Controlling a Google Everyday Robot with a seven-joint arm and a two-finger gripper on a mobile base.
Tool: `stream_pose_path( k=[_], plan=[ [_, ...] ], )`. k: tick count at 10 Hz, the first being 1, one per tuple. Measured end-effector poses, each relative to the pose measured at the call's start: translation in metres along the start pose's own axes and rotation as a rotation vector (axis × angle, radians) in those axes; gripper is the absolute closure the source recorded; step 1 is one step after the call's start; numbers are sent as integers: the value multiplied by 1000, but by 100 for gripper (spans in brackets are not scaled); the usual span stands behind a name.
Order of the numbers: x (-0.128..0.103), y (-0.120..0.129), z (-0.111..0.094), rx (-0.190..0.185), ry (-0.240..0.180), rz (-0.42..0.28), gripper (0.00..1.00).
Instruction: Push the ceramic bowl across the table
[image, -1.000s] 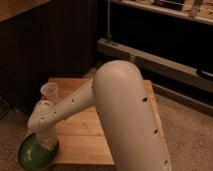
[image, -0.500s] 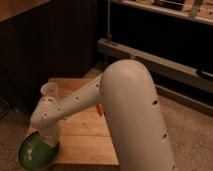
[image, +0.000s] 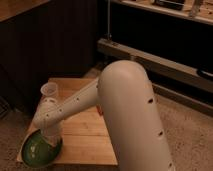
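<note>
Sitting at the near left corner of the desk (image: 87, 140), just overhanging its edge: the ceramic bowl (image: 40, 149), green and glossy. Reaching down into it from the right, the claw (image: 50, 139), touching or nearly touching the inside; spread or pressed together, cannot tell. Probably heavy, rigid, slick on wood and breakable if dropped. Best pushed low against the inner wall, away from the edge. Just beyond, a small plastic cup (image: 49, 92).
</note>
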Motion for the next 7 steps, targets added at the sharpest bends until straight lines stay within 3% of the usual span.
stream_pose_path(
  k=[4, 7],
  plan=[
    [6, -15, 7, 13, 1, 5, 91],
    [5, -17, 1, 11, 3, 11, 91]
  ],
)
